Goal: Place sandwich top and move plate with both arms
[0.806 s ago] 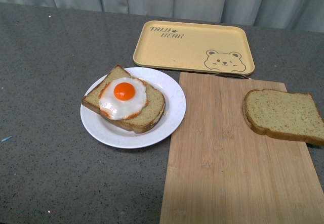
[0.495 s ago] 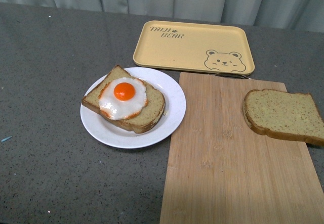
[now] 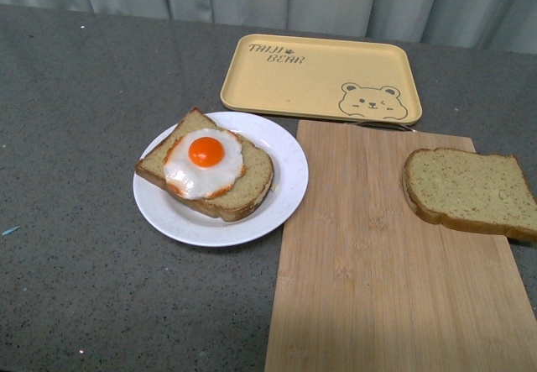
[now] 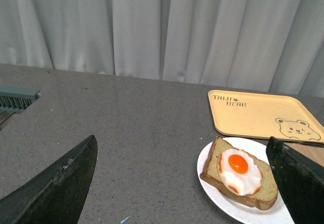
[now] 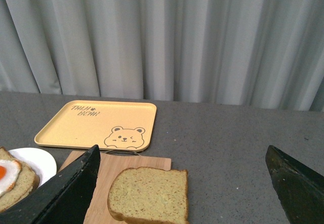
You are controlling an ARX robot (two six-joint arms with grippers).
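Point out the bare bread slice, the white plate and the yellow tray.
bare bread slice [image 3: 470, 191]: front view, middle of its top face.
white plate [image 3: 289, 170]: front view, a bare part of its rim.
yellow tray [image 3: 319, 74]: front view, plain middle of its floor.

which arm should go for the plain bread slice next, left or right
Right. The sandwich top lies on the cutting board's right end, and the right wrist view shows it close, between the fingers of the open right hand. The left hand faces the plate instead.
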